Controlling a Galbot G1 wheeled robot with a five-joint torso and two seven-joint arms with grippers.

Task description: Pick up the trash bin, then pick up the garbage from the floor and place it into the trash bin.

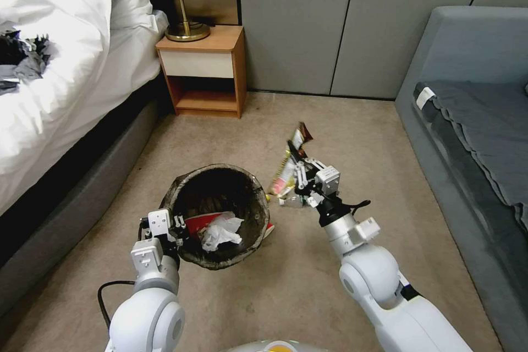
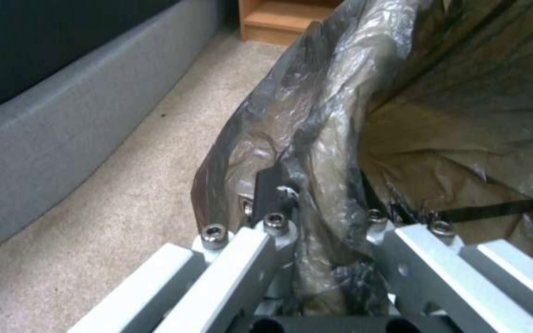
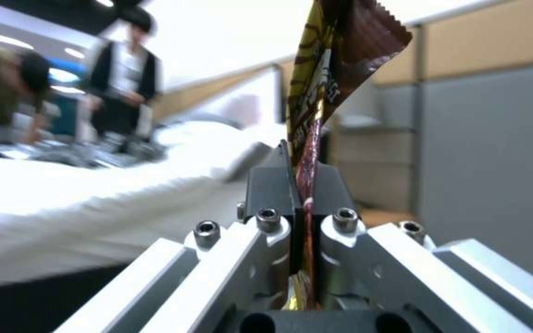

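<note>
Right tool (image 1: 297, 168) around wrapper (image 1: 300, 140)

The trash bin's liner (image 1: 220, 176) was a crinkled brown-black, with a red packet (image 1: 199, 224) and white tissue (image 1: 221, 231) inside, lower centre of the head view. The wrapper (image 3: 328, 69) was glossy brown and yellow, with a red-and-white patch lower down. The carpet (image 1: 330, 286) was beige-tan and scuffed. At upper left, the nightstand (image 1: 203, 71) was orange wood with a cream drawer, the lamp base (image 1: 187, 31) brass, the bedding (image 1: 66, 38) white.
</note>
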